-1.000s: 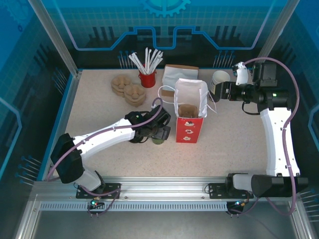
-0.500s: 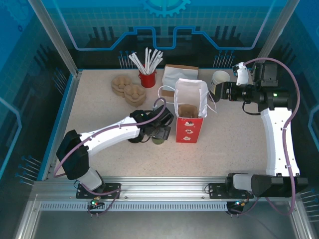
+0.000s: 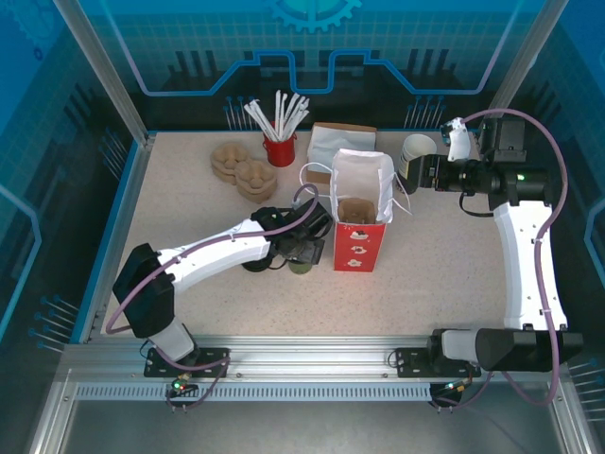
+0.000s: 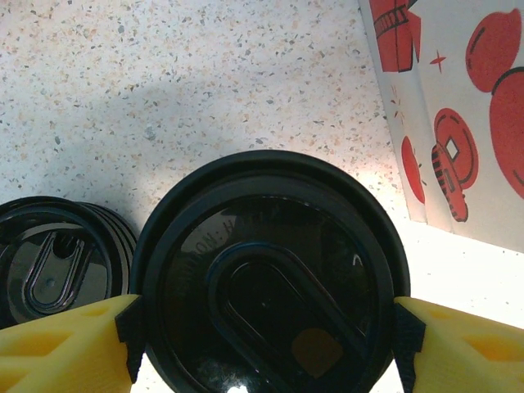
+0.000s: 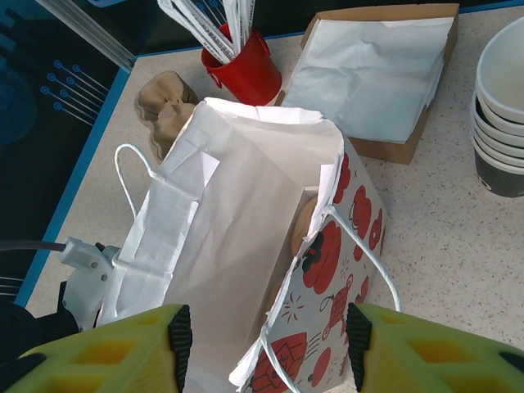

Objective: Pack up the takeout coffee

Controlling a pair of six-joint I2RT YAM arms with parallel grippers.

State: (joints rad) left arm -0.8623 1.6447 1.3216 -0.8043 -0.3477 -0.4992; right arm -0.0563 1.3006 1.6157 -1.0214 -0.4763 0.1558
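Observation:
The takeout coffee (image 3: pixel 301 264) stands on the table just left of the red-and-white paper bag (image 3: pixel 361 242). In the left wrist view its round black lid (image 4: pixel 270 278) spans the whole gap between my yellow fingers. My left gripper (image 4: pixel 266 337) is down over the cup, its black pads (image 4: pixel 129 336) pressed against the lid's rim on both sides. From above, the left gripper (image 3: pixel 300 248) hides most of the cup. My right gripper (image 5: pixel 266 336) hangs open above the bag's open mouth (image 5: pixel 246 246) with nothing held; the top view shows that right gripper (image 3: pixel 408 178) at the bag's right.
A low stack of loose black lids (image 4: pixel 57 266) lies just left of the cup. A brown cardboard piece (image 3: pixel 359 210) sits inside the bag. At the back stand lidless cups (image 3: pixel 417 148), a napkin box (image 3: pixel 336 142), a red straw holder (image 3: pixel 280 149) and cardboard carriers (image 3: pixel 244 170).
My left arm has shifted slightly to the right over the cup and its jaws have narrowed onto the lid. The right arm, bag and cup have not moved.

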